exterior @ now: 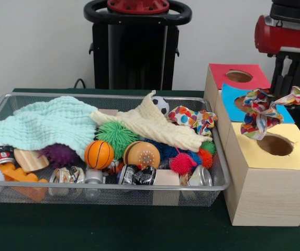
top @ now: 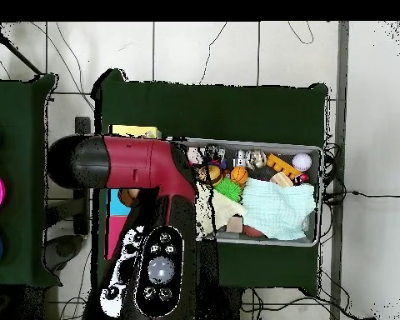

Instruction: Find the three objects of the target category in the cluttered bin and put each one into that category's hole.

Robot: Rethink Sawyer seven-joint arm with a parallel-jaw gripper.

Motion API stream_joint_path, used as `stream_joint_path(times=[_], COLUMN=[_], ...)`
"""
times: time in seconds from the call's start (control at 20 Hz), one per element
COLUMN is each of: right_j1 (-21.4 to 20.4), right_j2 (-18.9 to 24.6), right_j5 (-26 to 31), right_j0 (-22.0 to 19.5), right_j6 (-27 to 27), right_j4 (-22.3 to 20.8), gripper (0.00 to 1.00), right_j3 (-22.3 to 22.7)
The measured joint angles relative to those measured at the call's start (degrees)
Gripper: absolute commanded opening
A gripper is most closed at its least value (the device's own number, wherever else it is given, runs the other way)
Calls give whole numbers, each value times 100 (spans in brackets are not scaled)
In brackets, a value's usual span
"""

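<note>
The wire mesh bin (exterior: 217, 157) holds a heap of toys; it also shows in the overhead view (top: 320, 196). One polka-dot cloth (exterior: 192, 118) lies at the bin's right end, by the cream knitted cloth (exterior: 152, 125). A second polka-dot cloth (exterior: 265, 111) hangs in the air just above the hole (exterior: 275, 145) in the yellow-topped box (exterior: 296, 157). My gripper (exterior: 291, 86) holds this cloth. I see no third polka-dot cloth. In the overhead view the arm (top: 145, 162) hides the gripper and the hole.
The blue-topped box (exterior: 231, 94) and the red-topped box (exterior: 239, 76) stand behind the yellow one. A mint green waffle cloth (exterior: 45, 125) covers the bin's left half. A toy basketball (exterior: 98, 154), spiky balls, cans and blocks fill the front.
</note>
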Motion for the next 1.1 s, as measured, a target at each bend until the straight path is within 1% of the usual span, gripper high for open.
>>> stream_joint_path(times=[0.7,1.1], right_j1=[281,327], right_j2=[1,-8], right_j5=[0,0], right_j0=[128,186], right_j6=[46,80], right_j4=[48,80], gripper=[0,0], right_j3=[-2,-3])
